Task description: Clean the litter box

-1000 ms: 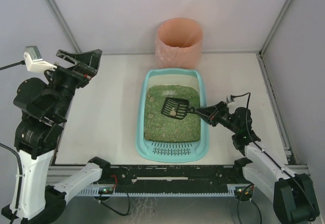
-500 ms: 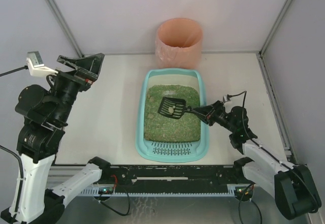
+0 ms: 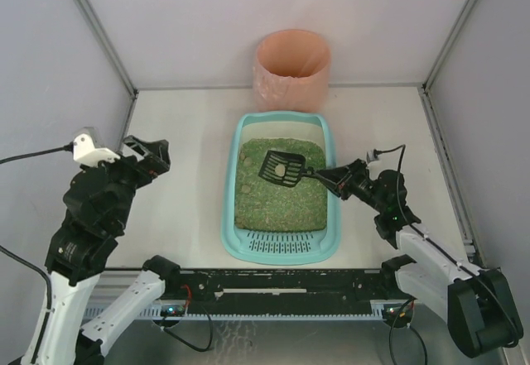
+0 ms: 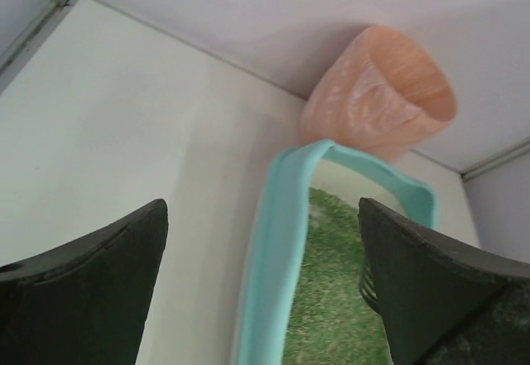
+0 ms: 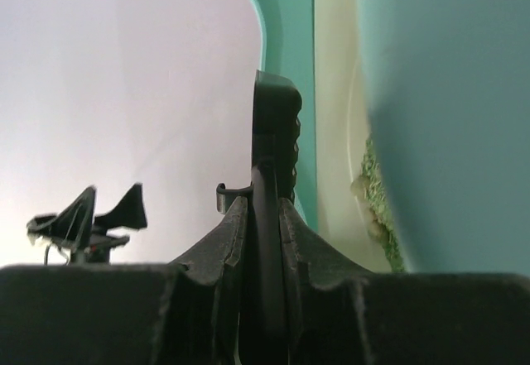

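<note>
The teal litter box [image 3: 228,208] lies mid-table, holding green-brown granules [image 3: 277,208], with a slotted grate [image 3: 277,246] at its near end. A small black slotted scoop [image 3: 281,169] hovers over the granules carrying a tan lump. My right gripper [image 3: 328,177] is shut on its handle at the box's right rim. In the right wrist view the jaws [image 5: 265,208] clamp the thin scoop [image 5: 277,125] edge-on beside the box wall [image 5: 447,117]. My left gripper [image 3: 153,156] hangs open left of the box. Its wrist view [image 4: 261,208] looks down on the box's left rim [image 4: 273,249], with nothing between the fingers.
A round pink-orange bin [image 3: 291,69] stands just behind the box against the back wall, also seen as the bin [image 4: 377,92] in the left wrist view. Tan lumps [image 3: 245,160] lie in the granules at the left. Walls enclose the table on three sides.
My left arm has swung down and nearer, its open gripper now lower and closer to the box's left side. The scoop has edged slightly toward the far end.
</note>
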Robot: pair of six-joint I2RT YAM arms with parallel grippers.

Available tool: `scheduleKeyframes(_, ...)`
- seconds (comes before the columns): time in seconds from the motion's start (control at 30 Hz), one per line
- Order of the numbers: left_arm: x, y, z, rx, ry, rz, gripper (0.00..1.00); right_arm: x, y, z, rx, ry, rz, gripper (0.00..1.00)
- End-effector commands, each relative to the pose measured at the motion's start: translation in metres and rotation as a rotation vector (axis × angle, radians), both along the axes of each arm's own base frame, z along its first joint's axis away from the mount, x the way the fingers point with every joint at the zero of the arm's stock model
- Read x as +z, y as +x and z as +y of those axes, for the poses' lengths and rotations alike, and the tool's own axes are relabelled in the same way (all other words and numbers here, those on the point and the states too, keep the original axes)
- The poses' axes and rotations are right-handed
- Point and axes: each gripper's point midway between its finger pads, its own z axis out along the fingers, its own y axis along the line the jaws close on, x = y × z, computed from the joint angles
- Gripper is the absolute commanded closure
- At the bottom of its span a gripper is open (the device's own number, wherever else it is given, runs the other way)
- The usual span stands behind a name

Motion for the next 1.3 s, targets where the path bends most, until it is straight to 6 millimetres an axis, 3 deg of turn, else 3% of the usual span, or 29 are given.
scheduleKeyframes(0.0, -0.037, 0.005, 0.011, 0.043, 0.133, 0.073, 0.00, 0.030, 0.002, 0.002, 0.040, -0.013, -0.114, 1.00)
scheduleKeyframes(0.07, -0.055, 0.010, 0.003, -0.001, 0.170, 0.121, 0.00, 0.019, 0.009, -0.021, -0.066, 0.015, -0.056, 1.00)
scheduleKeyframes(0.1, -0.063, 0.012, 0.002, -0.004, 0.180, 0.152, 0.00, 0.023, 0.009, -0.024, -0.084, 0.026, -0.070, 1.00)
scheduleKeyframes(0.23, -0.100, 0.024, -0.005, -0.028, 0.219, 0.277, 0.00, 0.048, -0.002, 0.004, 0.077, -0.048, -0.176, 1.00)
scheduleKeyframes(0.33, -0.117, 0.034, -0.010, -0.047, 0.215, 0.318, 0.00, 0.033, 0.011, -0.021, -0.024, -0.037, -0.102, 1.00)
scheduleKeyframes(0.4, -0.121, 0.038, -0.009, -0.043, 0.219, 0.318, 0.00, 0.035, 0.015, -0.031, -0.082, -0.015, -0.108, 1.00)
scheduleKeyframes(0.53, -0.127, 0.045, -0.001, 0.005, 0.242, 0.296, 0.00, 0.059, 0.011, -0.008, 0.070, -0.044, -0.211, 1.00)
scheduleKeyframes(0.63, -0.131, 0.048, -0.002, -0.003, 0.255, 0.293, 0.00, 0.041, 0.024, -0.038, -0.067, -0.043, -0.122, 1.00)
scheduleKeyframes(0.67, -0.133, 0.049, -0.002, -0.005, 0.257, 0.292, 0.00, 0.048, 0.024, -0.038, -0.072, -0.032, -0.143, 1.00)
scheduleKeyframes(0.8, -0.141, 0.049, 0.008, 0.037, 0.247, 0.308, 0.00, 0.072, 0.016, -0.009, 0.096, -0.068, -0.240, 1.00)
scheduleKeyframes(0.9, -0.138, 0.046, 0.018, 0.073, 0.247, 0.299, 0.00, 0.061, 0.025, -0.021, 0.031, -0.094, -0.183, 1.00)
scheduleKeyframes(1.03, -0.139, 0.043, 0.022, 0.084, 0.244, 0.283, 0.00, 0.075, 0.020, -0.008, 0.113, -0.098, -0.244, 1.00)
scheduleKeyframes(1.13, -0.144, 0.042, 0.018, 0.063, 0.230, 0.290, 0.00, 0.075, 0.031, -0.026, 0.036, -0.097, -0.209, 1.00)
scheduleKeyframes(1.27, -0.154, 0.041, 0.007, 0.010, 0.205, 0.305, 0.00, 0.099, 0.050, -0.035, -0.028, -0.123, -0.242, 1.00)
